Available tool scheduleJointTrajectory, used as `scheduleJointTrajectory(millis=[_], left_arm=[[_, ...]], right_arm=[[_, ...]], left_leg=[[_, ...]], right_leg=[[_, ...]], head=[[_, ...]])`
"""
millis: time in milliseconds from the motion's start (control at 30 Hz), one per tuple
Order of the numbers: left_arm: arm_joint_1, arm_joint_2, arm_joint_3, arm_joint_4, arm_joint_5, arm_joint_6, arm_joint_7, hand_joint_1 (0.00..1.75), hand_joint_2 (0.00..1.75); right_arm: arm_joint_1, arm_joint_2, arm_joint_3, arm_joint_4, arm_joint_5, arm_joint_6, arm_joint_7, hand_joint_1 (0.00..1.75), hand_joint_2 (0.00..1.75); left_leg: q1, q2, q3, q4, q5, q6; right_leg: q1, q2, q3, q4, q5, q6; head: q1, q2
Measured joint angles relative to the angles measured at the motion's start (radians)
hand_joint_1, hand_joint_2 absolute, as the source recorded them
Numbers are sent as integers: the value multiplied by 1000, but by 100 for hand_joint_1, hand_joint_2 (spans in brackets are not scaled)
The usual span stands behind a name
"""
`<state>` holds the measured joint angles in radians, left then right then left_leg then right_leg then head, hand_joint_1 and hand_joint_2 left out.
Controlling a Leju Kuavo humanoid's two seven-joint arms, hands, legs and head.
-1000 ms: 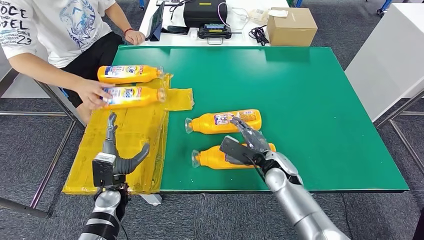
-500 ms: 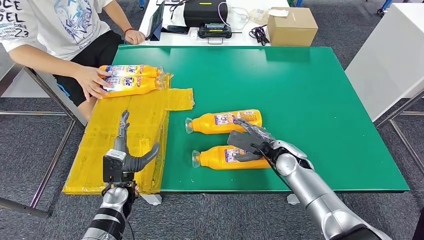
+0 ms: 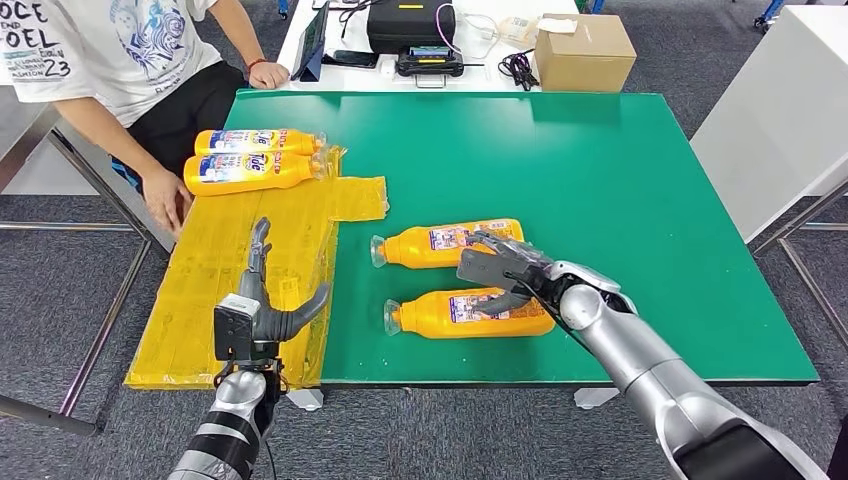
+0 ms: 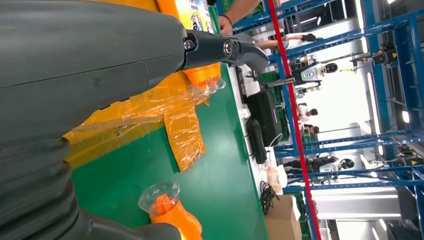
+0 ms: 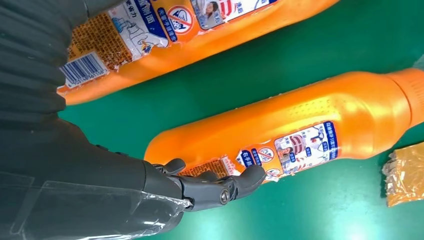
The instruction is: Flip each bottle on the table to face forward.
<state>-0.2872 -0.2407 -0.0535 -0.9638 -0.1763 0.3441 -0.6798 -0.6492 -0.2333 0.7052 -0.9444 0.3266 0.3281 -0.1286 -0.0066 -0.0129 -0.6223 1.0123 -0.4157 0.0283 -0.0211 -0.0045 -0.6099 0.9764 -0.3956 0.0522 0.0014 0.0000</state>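
Right hand: still hovering over both bottles, fingers above far one, thumb above near one, no firm grip.
Left hand: open, raised over yellow mat.
Near bottle: back label up on tabletop; flip pending.

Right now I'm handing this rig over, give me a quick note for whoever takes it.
Right robot hand: fingers spread over the far bottle, thumb over the near one, on the green mat; a grasp is not clear.
Left robot hand: open, holding nothing, above the yellow sheet.
Far bottle lies beside the near one; both show their back labels with a barcode, so both seem left to flip.
Two more bottles lie on the yellow sheet with front labels up, apparently done. A person's hand is close to them.
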Motion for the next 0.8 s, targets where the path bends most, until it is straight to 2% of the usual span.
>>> scheduleJointTrajectory(millis=[233,500,800], left_arm=[[-5,0,-4,9,4,-5,0,0,175],[-14,-2,-20,26,10,-2,0,0,175],[-18,-3,-26,39,10,-5,0,0,175]], right_arm=[[-9,-22,35,-17,-31,22,-1,0,175],[-15,-73,114,-101,-95,39,-2,0,175],[-15,-110,155,-148,-104,42,-2,0,175]], left_leg=[[0,0,0,0,0,0],[0,0,0,0,0,0],[0,0,0,0,0,0]], right_leg=[[0,0,0,0,0,0],[0,0,0,0,0,0],[0,0,0,0,0,0]], head=[[0,0],[0,0],[0,0]])
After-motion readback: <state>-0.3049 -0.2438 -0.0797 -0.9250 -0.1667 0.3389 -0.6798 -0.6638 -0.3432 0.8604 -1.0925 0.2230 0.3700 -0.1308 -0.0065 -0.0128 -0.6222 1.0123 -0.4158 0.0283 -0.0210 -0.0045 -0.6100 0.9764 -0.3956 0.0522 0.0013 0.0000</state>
